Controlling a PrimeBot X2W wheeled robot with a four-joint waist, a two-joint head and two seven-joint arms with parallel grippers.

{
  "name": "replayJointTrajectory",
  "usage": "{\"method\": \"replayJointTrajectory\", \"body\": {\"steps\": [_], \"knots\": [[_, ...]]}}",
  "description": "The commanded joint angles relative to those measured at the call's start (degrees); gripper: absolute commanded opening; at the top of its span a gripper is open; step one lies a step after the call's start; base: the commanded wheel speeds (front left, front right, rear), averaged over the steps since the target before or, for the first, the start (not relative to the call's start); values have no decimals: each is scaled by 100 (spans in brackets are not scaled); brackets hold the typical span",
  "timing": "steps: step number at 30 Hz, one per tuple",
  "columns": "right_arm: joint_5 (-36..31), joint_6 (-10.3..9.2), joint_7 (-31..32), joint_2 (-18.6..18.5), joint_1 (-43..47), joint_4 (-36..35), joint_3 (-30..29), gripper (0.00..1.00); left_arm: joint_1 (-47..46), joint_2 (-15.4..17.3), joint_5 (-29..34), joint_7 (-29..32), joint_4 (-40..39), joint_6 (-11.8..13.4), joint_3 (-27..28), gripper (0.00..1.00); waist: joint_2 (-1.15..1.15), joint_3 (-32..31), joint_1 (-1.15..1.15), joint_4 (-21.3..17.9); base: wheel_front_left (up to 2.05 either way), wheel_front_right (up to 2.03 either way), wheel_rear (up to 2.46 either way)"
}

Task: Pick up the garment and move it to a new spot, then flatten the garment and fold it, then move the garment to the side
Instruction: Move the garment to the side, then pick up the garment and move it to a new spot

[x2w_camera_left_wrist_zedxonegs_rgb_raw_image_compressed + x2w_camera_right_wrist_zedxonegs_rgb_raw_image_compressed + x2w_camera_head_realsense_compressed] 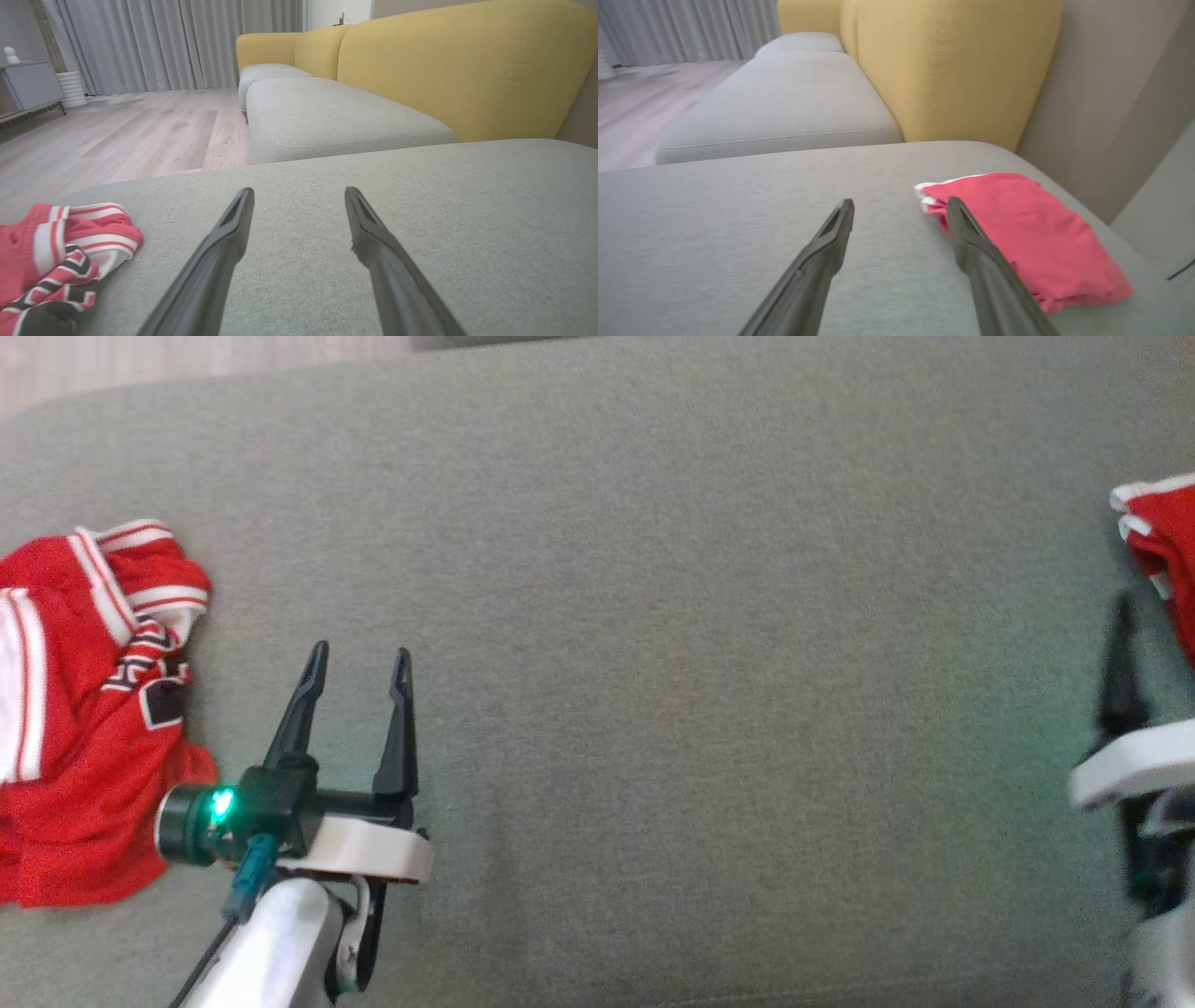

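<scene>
Over grey cushion (653, 616), hovering low, fingers level: left claw (362, 650) released beside crumpled red garment (84, 709), right claw (900, 201) released beside second red garment (1027, 224).

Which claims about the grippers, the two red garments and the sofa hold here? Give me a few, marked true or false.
1. The left gripper is open and holds nothing. True.
2. The right gripper is shut on the folded red garment. False: its jaws stand apart, and the garment lies on the grey cushion beside it.
3. The crumpled red jersey lies to the left of the left gripper. True.
4. The sofa backrest is blue. False: it is yellow.
</scene>
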Motion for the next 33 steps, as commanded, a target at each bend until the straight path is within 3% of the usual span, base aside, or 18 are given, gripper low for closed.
{"method": "replayJointTrajectory", "body": {"steps": [1, 6, 14, 33], "knots": [[64, -4, 105, 76, 125, -537, 287, 100, -68, 167, -55, -58, -176, 59, 282, 100, 0, -173, 1, 130, 0, 0, 0], [405, -4, 389, 380, 633, -1504, 873, 100, 75, 227, -126, -61, -203, 125, 405, 100, 0, -346, 1, 356, 0, 0, 0], [574, -4, 505, 474, 1029, -2124, 1566, 100, 170, 390, -183, -55, -204, 157, 555, 100, 0, -487, 1, 616, 0, 0, 0], [821, -4, 638, 481, 2043, -2488, 1727, 100, 988, 521, -387, 221, -288, 267, 460, 100, 0, -1132, 1, 462, 0, 0, 0]]}}
